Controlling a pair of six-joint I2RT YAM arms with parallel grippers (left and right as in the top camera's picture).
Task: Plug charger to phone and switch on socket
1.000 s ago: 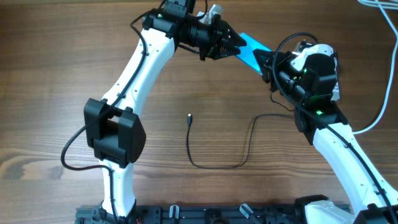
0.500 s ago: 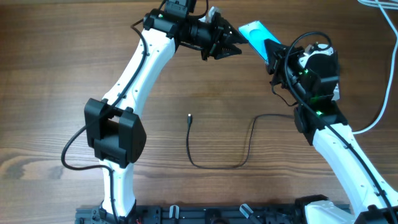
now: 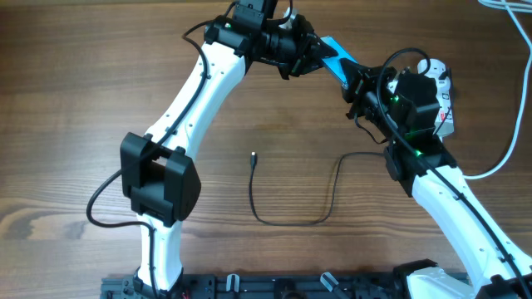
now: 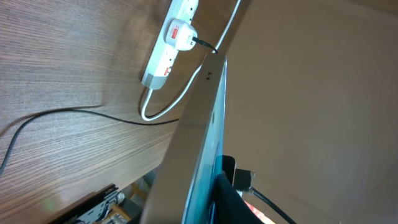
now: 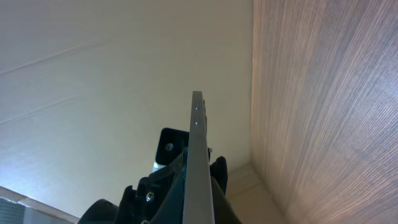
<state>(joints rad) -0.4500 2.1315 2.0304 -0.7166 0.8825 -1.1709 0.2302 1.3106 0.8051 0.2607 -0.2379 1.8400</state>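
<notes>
i see my right gripper (image 3: 356, 79) pinching the low end of the small flat phone (image 3: 337, 56) with the bright turquoise screen. my left gripper (image 3: 306, 51) is at the other end of the phone, right against it. i cannot tell if its jaws are pressed on the phone or spread a little, because the arm hides them from above.

so the phone sits between my two grippers, and only a strip of its screen shows. in my left wrist view the phone (image 4: 198, 143) is a thin grey edge very close to the camera. in my right wrist view it (image 5: 199, 168) is a thin edge too, with black parts close on both sides low down.

the charger (image 3: 287, 222), a thin long black cable, lies on the brown wooden table (image 3: 83, 100), well below both grippers. its small black tip (image 3: 253, 154) is below my left gripper and touches nothing.

the socket (image 3: 446, 104), a white oblong power strip with red marks, lies just behind my right gripper, partly hidden by the arm. its white cord (image 3: 509, 149) curves away past the right arm.
</notes>
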